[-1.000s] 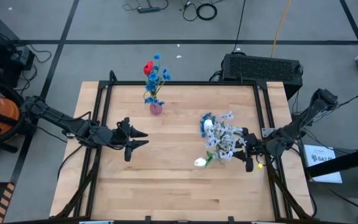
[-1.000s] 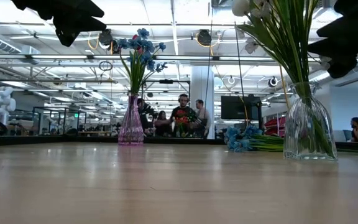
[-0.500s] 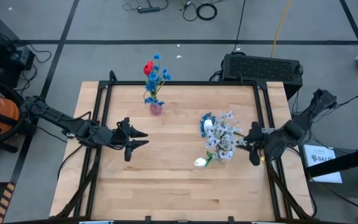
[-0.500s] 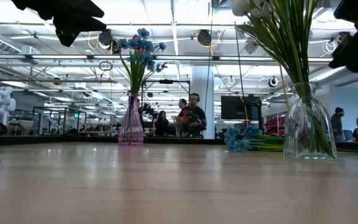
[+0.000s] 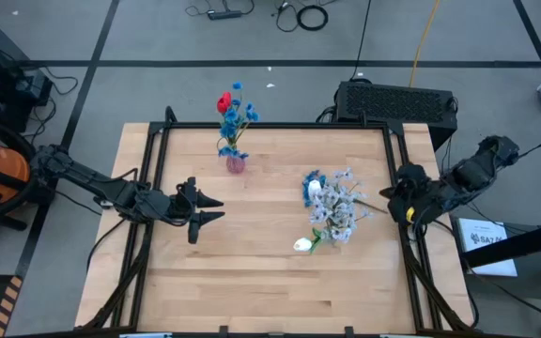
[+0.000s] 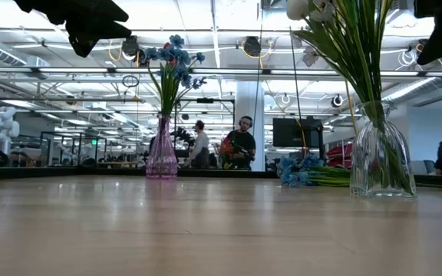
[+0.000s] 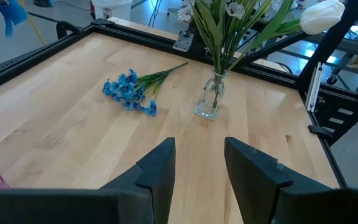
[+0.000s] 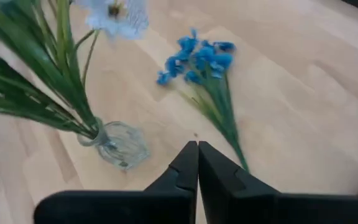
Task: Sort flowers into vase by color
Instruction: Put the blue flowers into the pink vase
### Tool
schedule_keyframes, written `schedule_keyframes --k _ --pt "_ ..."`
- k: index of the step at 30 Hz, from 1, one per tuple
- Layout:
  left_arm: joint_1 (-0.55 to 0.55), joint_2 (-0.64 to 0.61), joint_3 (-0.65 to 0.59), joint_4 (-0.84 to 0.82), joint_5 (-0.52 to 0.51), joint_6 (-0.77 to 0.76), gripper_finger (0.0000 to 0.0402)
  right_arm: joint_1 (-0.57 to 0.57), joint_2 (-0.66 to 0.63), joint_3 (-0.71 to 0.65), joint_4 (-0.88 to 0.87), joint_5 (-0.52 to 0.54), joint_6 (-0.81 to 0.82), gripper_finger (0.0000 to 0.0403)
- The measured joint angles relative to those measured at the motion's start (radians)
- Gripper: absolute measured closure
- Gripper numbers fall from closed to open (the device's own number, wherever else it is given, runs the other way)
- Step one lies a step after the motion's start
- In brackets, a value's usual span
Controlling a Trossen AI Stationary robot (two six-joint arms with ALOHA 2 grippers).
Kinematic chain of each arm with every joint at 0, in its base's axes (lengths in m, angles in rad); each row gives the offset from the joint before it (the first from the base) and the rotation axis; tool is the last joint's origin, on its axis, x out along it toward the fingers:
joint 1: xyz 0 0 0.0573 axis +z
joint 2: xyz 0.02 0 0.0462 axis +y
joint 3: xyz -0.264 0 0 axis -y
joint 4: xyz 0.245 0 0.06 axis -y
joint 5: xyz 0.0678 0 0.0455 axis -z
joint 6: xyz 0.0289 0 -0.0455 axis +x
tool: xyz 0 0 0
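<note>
a: fingers on the right gripper (image 8: 197, 163) are pressed together, holding nothing. it's up at the right edge of the worktop (image 5: 252, 272). left gripper (image 7: 197, 165) fingers are spread, empty, over the left-centre.

b: target?

a: loose blue spray (image 8: 202, 65) lying flat on the wood, just beside the clear glass vase (image 8: 120, 146). stem runs from the blossoms back toward the right gripper, so the right arm is nearer.

b: vases?

a: clear ribbed one holds white tulips (image 7: 321, 15) and pale sprays, pink vase (image 5: 236, 163) at the back holds blue sprays and a red tulip (image 5: 224, 101).

b: handling?

a: thin plastic stem, soft petals. i'd pinch it across the stem.
</note>
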Motion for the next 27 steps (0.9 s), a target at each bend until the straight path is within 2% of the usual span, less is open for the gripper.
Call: schedule_keyframes --k 9,13,16,21,27 --pt "0.000 0.000 0.000 0.001 -0.016 0.035 0.0256 -0.128 0.062 0.009 -0.050 -0.127 -0.120 0.0402" --pt "0.000 0.000 0.000 0.003 -0.023 0.050 0.0256 -0.172 0.101 -0.065 -0.030 -0.158 -0.178 0.0402" --pt "0.000 0.000 0.000 0.003 -0.025 0.044 0.0256 -0.197 0.113 -0.149 0.051 -0.197 -0.224 0.0399" --pt "0.000 0.000 0.000 0.004 -0.026 0.043 0.0256 -0.241 0.112 -0.289 0.237 -0.286 -0.292 0.0374" --pt "0.000 0.000 0.000 0.004 -0.026 0.043 0.0256 -0.313 0.114 -0.356 0.311 -0.311 -0.318 0.0322"
